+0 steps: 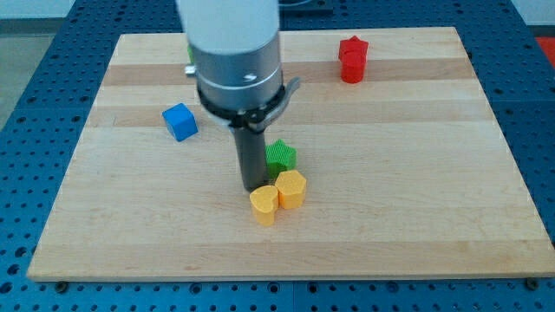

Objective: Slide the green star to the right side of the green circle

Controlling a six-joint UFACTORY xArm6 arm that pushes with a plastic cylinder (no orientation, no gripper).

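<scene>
The green star (281, 156) lies near the middle of the wooden board (416, 173). My tip (255, 187) stands just left of and slightly below it, close to or touching its left side. A sliver of a green block (189, 55), likely the green circle, shows at the view's top left of the arm; the arm's body hides the rest of it.
Two yellow blocks sit just below the star: a heart shape (264, 205) right under my tip and another yellow block (291, 188) to its right. A blue cube (180, 121) lies to the left. Two red blocks (352, 61), the top one a star, stand at the top right.
</scene>
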